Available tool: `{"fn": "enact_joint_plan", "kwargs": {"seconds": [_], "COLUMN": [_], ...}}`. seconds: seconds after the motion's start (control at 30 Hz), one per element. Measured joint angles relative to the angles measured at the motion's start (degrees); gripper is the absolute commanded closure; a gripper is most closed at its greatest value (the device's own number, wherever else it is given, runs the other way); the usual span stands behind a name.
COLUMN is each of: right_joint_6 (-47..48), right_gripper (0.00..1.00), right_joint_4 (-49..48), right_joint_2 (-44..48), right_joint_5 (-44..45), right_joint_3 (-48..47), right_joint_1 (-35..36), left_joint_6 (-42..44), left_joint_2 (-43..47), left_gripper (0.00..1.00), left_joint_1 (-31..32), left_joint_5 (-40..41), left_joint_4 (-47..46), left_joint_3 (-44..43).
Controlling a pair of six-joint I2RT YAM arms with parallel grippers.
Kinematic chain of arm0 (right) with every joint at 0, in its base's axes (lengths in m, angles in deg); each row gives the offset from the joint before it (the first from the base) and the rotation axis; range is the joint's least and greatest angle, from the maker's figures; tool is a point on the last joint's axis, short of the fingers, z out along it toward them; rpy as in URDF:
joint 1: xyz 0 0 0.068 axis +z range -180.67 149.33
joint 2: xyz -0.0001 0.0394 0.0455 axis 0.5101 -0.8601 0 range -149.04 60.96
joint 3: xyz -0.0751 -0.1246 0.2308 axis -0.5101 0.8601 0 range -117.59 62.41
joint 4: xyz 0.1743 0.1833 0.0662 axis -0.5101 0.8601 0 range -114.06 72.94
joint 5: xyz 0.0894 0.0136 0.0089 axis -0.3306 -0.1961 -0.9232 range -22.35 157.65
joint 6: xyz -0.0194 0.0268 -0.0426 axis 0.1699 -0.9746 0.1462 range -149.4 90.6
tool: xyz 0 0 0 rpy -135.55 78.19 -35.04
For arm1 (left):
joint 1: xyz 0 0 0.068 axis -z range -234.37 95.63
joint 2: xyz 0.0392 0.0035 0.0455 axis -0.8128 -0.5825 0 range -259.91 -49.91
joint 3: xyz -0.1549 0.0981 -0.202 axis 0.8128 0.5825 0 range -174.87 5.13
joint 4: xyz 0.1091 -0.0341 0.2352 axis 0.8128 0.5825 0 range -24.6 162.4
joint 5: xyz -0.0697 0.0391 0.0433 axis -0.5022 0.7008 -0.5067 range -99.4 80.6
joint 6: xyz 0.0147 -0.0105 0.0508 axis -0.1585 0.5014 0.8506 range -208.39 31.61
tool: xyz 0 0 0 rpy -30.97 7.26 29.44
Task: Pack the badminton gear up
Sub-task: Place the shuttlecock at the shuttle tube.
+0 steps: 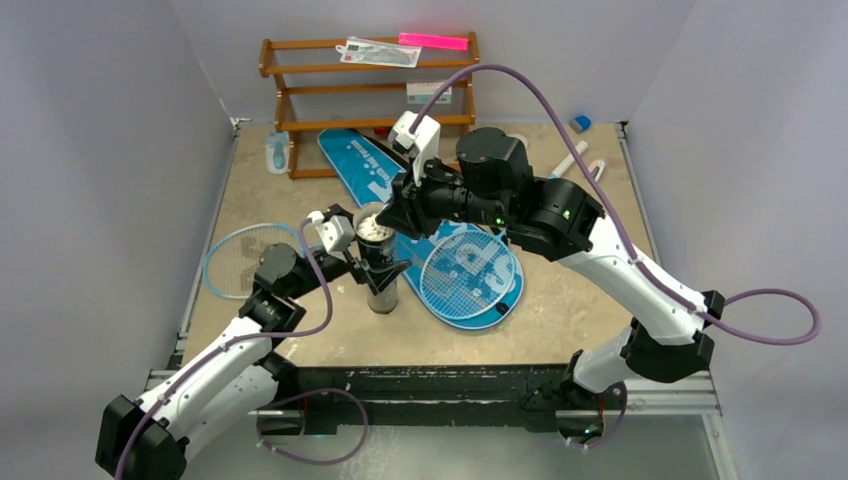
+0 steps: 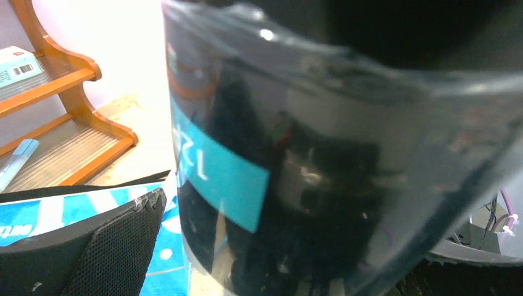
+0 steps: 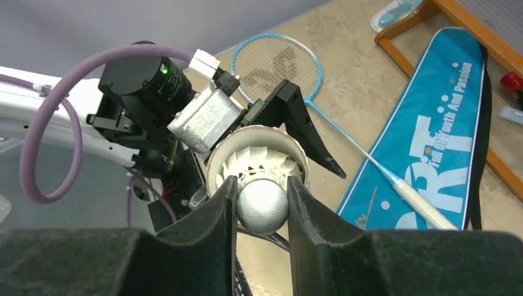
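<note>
The black tube [image 1: 383, 285] stands upright on the table, and my left gripper [image 1: 384, 268] is open around it. In the left wrist view the tube [image 2: 308, 172] fills the space between the fingers [image 2: 111, 246]. My right gripper [image 1: 393, 222] is shut on the round cork of a white feather shuttlecock [image 3: 262, 205], feathers down in the tube's mouth [image 3: 256, 161]. One light-blue racket [image 1: 245, 260] lies left of the tube. The other racket [image 1: 470, 270] lies on the blue SPORT bag [image 1: 360, 165].
The brown wooden rack [image 1: 370, 95] stands at the back with small packages on its shelves. A pale-blue bottle [image 1: 277, 152] stands left of it. Pens [image 1: 570, 160] lie at the back right. The left racket's white handle [image 3: 419, 200] rests on the bag [image 3: 432, 111].
</note>
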Motion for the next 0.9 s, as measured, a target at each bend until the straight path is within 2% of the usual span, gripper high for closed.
{"fn": "enact_joint_plan", "kwargs": {"seconds": [0.13,0.3,0.47,0.53,0.73,0.83,0.9], "right_joint_6": [0.0,0.0,0.0,0.0,0.3,0.2,-0.2], "right_gripper": [0.9,0.85,0.83,0.79,0.58,0.37,0.32], "right_joint_4": [0.9,2.6,3.8,4.4,6.4,6.8,6.8], "right_joint_2": [-0.9,-2.1,-2.6,-2.6,-3.3,-3.3,-3.2], "right_joint_5": [-0.2,-0.3,-0.6,-0.5,0.3,0.3,0.4], "right_joint_3": [-0.2,-0.9,-1.9,-2.2,-3.9,-4.1,-4.0], "right_joint_1": [0.0,0.0,0.0,0.0,-0.1,-0.1,0.0], "left_joint_6": [0.4,0.8,1.2,1.5,1.4,0.8,0.3], "left_joint_2": [-0.3,-0.6,-1.7,-2.5,-5.2,-6.3,-6.7], "left_gripper": [0.0,0.01,0.05,0.06,0.09,0.14,0.16], "left_joint_1": [0.0,0.0,0.0,0.0,0.3,0.3,0.3], "left_joint_5": [-1.1,-2.6,-4.5,-5.7,-7.6,-7.4,-7.2], "left_joint_4": [0.0,0.0,0.0,0.1,0.5,0.7,0.7], "left_joint_3": [0.0,-0.2,-0.9,-1.4,-3.2,-3.9,-4.0]}}
